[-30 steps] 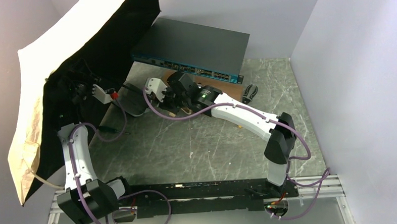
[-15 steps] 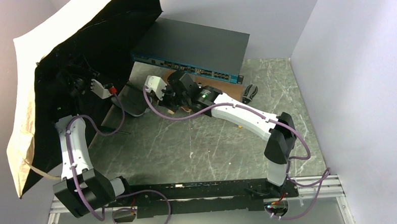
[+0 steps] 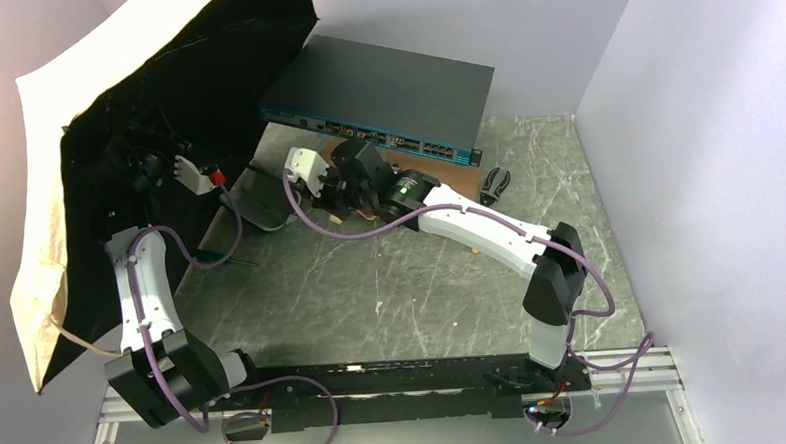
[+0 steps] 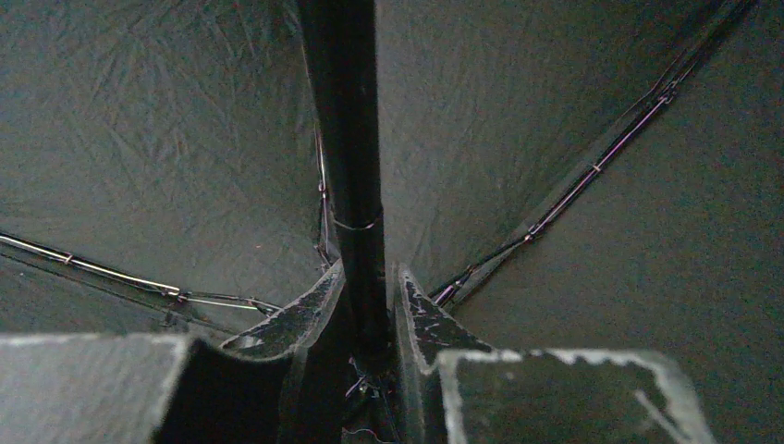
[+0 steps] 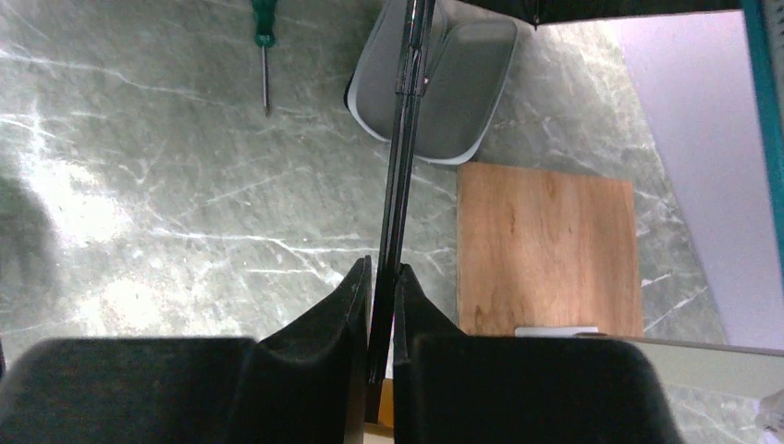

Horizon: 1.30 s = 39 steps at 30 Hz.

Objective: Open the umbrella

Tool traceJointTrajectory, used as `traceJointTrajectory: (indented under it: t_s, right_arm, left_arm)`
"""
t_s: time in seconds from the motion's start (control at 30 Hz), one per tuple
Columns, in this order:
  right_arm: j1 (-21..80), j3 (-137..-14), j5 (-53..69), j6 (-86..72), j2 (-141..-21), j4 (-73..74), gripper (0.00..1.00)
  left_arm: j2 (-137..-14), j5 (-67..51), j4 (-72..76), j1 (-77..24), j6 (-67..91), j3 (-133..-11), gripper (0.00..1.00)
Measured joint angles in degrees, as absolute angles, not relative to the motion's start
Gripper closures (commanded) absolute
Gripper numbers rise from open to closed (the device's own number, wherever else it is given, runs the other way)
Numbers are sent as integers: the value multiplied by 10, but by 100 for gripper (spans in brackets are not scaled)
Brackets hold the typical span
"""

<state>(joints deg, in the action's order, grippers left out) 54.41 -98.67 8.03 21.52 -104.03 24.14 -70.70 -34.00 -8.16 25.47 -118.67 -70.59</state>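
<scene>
The umbrella [image 3: 193,81] stands spread open at the far left, its black underside facing the arms and its tan outer side [image 3: 40,247] along the left edge. My left gripper [image 3: 138,168] is inside the canopy, shut on the black shaft [image 4: 347,139]; in the left wrist view the gripper [image 4: 367,277] clamps it, with ribs [image 4: 592,171] fanning out. My right gripper [image 3: 343,189] is shut on the thin black shaft [image 5: 402,166] near its handle end, shown pinched between its fingers in the right wrist view [image 5: 381,268]. The handle is mostly hidden.
The grey oval capsule case [image 5: 434,83] lies open on the table under the shaft. A green screwdriver [image 5: 264,55] lies left of it, and a wooden board [image 5: 545,250] to its right. The network switch box [image 3: 383,87] stands at the back, with pliers [image 3: 494,185] nearby.
My left gripper has moved only a little, and the canopy has shifted slightly left. The right gripper has barely moved.
</scene>
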Motion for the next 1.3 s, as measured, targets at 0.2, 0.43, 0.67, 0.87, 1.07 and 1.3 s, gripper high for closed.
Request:
traceJointTrajectory:
  t_s: [0.2, 0.43, 0.67, 0.87, 1.07, 1.3]
  right_arm:
    - [544, -1023, 98, 214, -1042, 255, 100]
    - [543, -1049, 142, 195, -1053, 267, 100]
    - [542, -1048, 162, 139, -1054, 237, 100]
    - [542, -1046, 185, 91, -1070, 240, 100]
    - [541, -1046, 185, 30, -1103, 239, 100]
    - [537, -1044, 185, -2, -1103, 207, 100]
  left_arm:
    - [-696, -340, -58, 265, -1187, -706, 63]
    - [-674, -283, -13, 279, -1187, -709, 41]
    - [-632, -230, 27, 274, -1186, -684, 14]
    - [-561, -206, 25, 256, -1186, -626, 6]
    - [-472, -264, -128, 247, -1186, -618, 7]
    - [-441, -314, -249, 245, -1186, -616, 7]
